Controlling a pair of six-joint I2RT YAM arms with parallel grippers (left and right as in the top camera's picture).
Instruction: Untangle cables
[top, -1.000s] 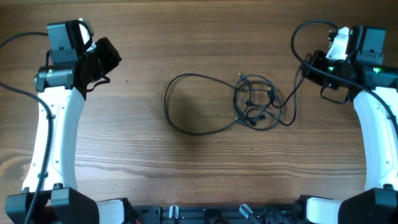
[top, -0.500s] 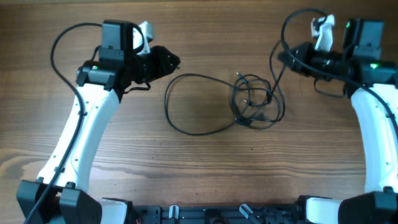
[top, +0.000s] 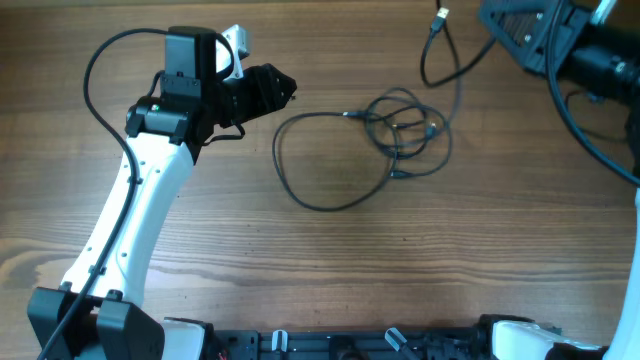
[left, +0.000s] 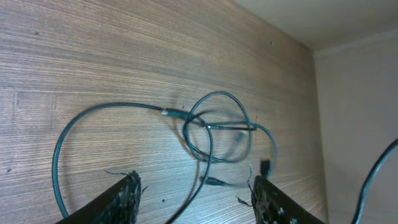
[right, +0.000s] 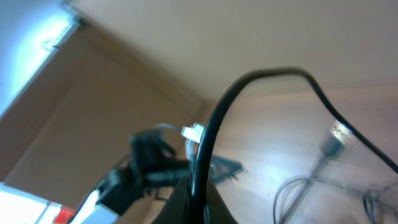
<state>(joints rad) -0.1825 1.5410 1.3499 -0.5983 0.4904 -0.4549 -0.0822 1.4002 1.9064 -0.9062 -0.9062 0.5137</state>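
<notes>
- Left gripper (top: 283, 90) hovers above the counter (top: 300, 280), fingers spread with nothing between them, nose aimed right.
- Just ahead of it lie the cables (top: 385, 115): a wide loop (top: 325, 208) comes first, and the knot (left: 208, 126) sits beyond that. The bundle's long axis therefore runs left to right, in line with this gripper.
- Right gripper (top: 500, 30) is up at the far right corner, pressed shut and, by the look of it, pinching one strand lifted off the counter. A plug (top: 440, 15) dangles close by.
- To my eye the left arm is nearer the loop. It could take the loop's near edge and pull leftward against the held strand.
</notes>
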